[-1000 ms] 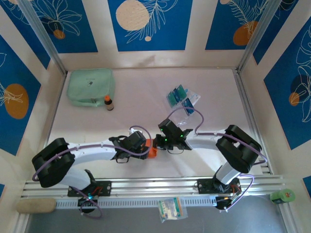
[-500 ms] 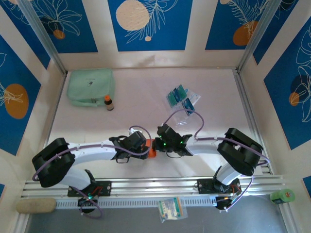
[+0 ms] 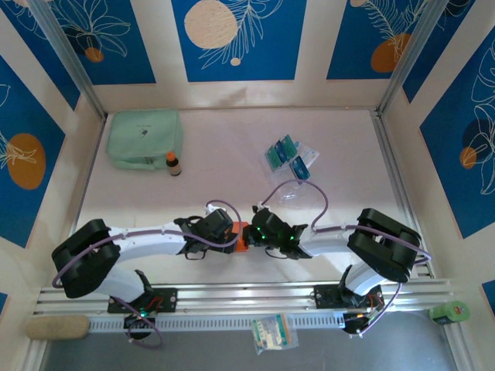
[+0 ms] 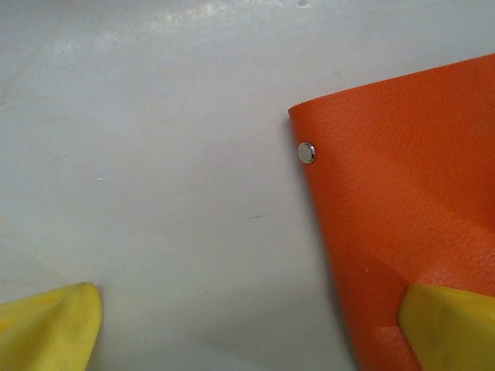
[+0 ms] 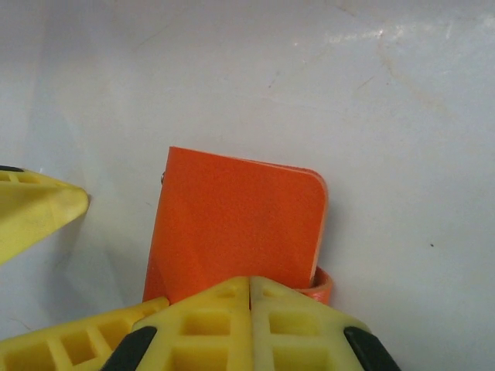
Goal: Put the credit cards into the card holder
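In the top view, your right claw has hardly shifted during the last second. The right claw (image 3: pixel 257 232) is now at the right edge of the holder (image 3: pixel 242 241), and the left claw (image 3: pixel 230 234) has kept its place on the other side. The cards (image 3: pixel 283 151) lie where they were, well apart at the far side of the tabletop (image 3: pixel 201 170) — none is in the holder yet. I judge that you are first fixing or opening the holder, and the cards come after.

In the left wrist view, the left claw stands wide apart. One yellow fingertip (image 4: pixel 452 328) is over a corner of the holder, the other over bare tabletop. The holder is flat and orange with a fine leather grain, and it has a small shiny snap (image 4: pixel 307 152) near its edge. The tabletop is pale, smooth and a little glossy.

In the right wrist view, the right claw (image 5: pixel 249 309) is together — its yellow gridded fingers meet with no gap, at the near edge of the holder. I cannot tell whether a flap is pinched between them. The holder has one rounded corner, and a curled orange tab (image 5: pixel 323 284) lies just beside the tips.
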